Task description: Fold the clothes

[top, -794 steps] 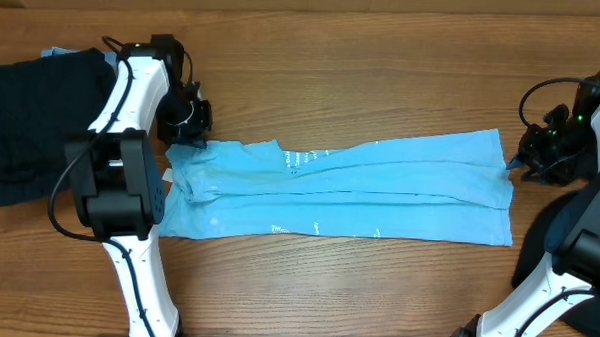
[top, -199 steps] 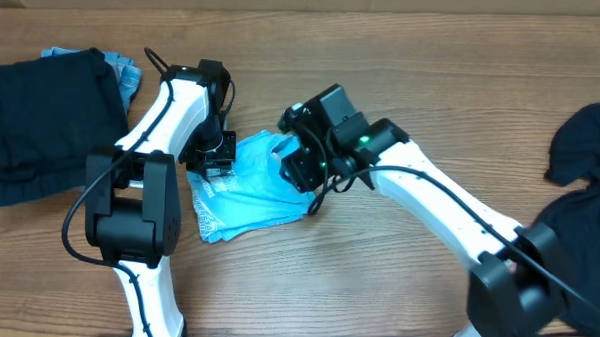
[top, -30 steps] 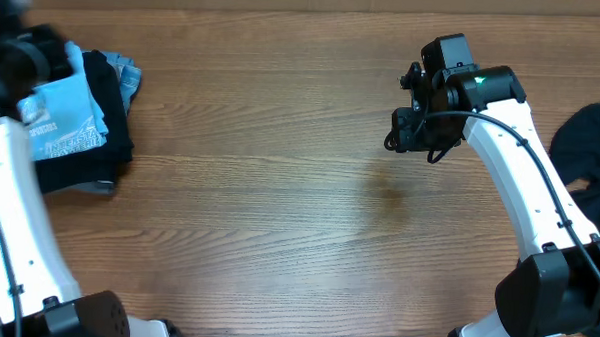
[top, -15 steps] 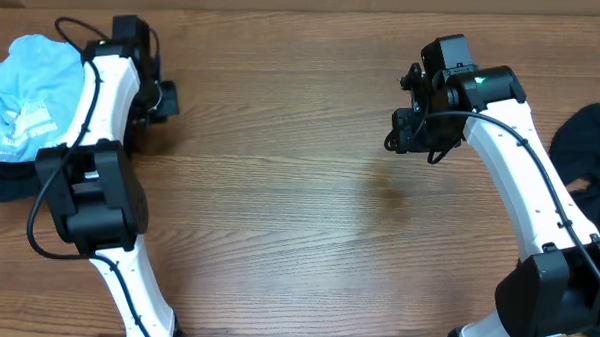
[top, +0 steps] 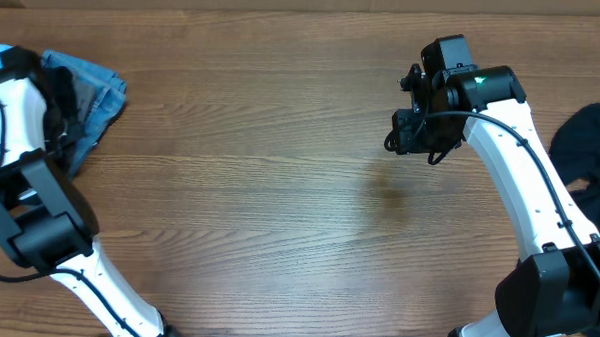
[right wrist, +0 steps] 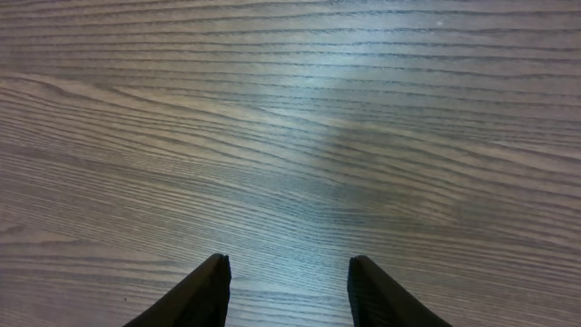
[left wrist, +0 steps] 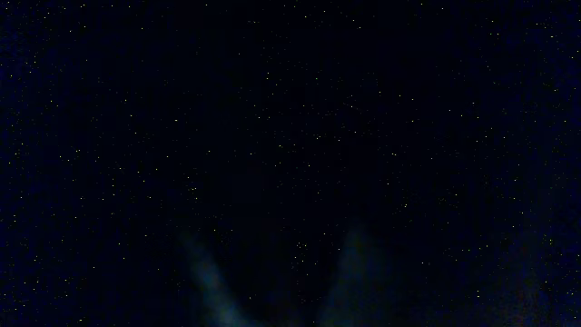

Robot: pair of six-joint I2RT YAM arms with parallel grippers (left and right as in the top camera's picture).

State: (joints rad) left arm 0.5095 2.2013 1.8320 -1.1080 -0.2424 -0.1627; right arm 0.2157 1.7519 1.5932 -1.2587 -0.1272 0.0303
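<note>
I hold the right gripper hovering empty, fingers spread; the black garment lies at its 3 o'clock, nearer this arm; left gripper, fingers pressed together, sits by the denim piece

Left hand now shut, over at the denim piece.
</note>
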